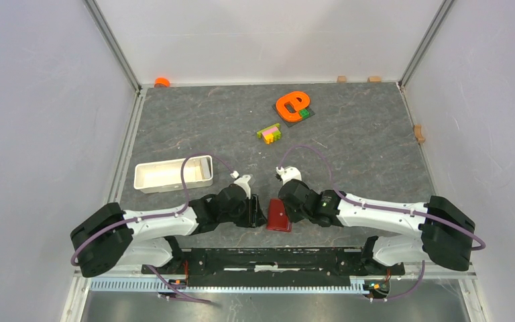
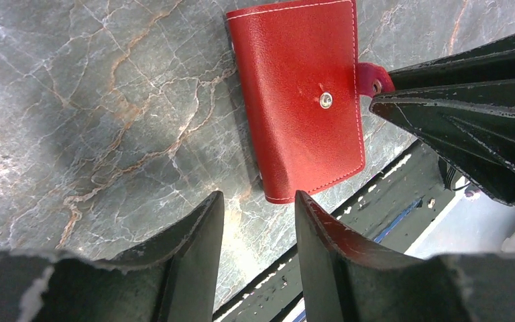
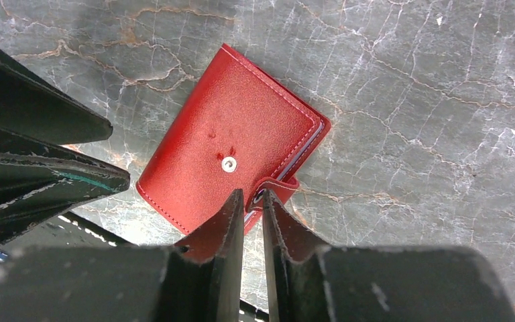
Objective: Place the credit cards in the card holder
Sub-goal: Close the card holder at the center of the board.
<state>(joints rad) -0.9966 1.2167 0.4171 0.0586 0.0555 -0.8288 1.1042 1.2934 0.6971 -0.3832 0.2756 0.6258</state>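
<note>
Right gripper (image 3: 251,194) apparently pinches the closed card holder's (image 3: 228,134) snap tab (image 3: 283,185); left gripper (image 2: 258,200) hovers spread. Opening the holder comes next.

White arms (image 1: 157,225) with black joints, purple cables (image 1: 182,181), and seemingly scuffed black tool fingers (image 2: 188,255).

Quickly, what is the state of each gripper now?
Left gripper: open, holding nothing.
Right gripper: closed on the snap tab of the wallet.
</note>
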